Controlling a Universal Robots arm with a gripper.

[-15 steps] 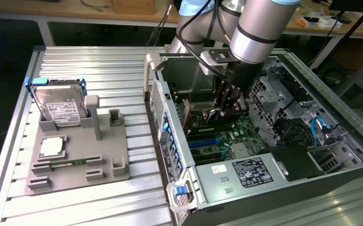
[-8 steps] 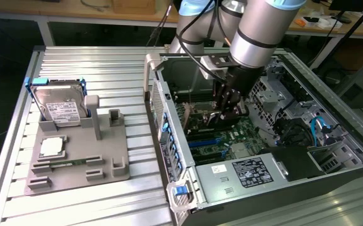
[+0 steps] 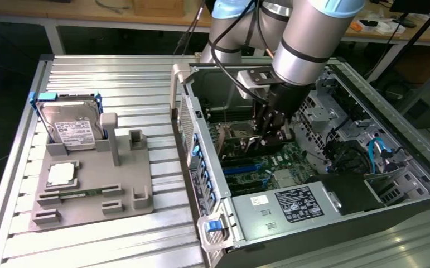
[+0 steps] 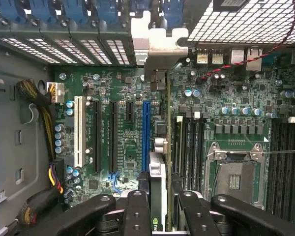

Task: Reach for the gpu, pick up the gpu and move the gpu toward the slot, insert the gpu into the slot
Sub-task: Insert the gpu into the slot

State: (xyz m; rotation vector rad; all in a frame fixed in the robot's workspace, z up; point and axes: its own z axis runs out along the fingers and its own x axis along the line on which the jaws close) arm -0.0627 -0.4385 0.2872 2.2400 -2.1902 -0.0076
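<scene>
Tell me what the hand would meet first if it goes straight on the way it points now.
The hand holds the gpu, so the card's edge would likely meet the motherboard first, close beside the blue slot; depth is unclear.

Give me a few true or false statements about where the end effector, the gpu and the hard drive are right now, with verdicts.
1. The end effector is inside the open computer case. True.
2. The hard drive lies inside the case. False: it sits on the grey fixture outside the case, on the exterior view's left.
3. The end effector is closed on the gpu. True.
4. The gpu lies on the grey fixture. False: it is held edge-on over the motherboard, beside the long blue slot.
</scene>
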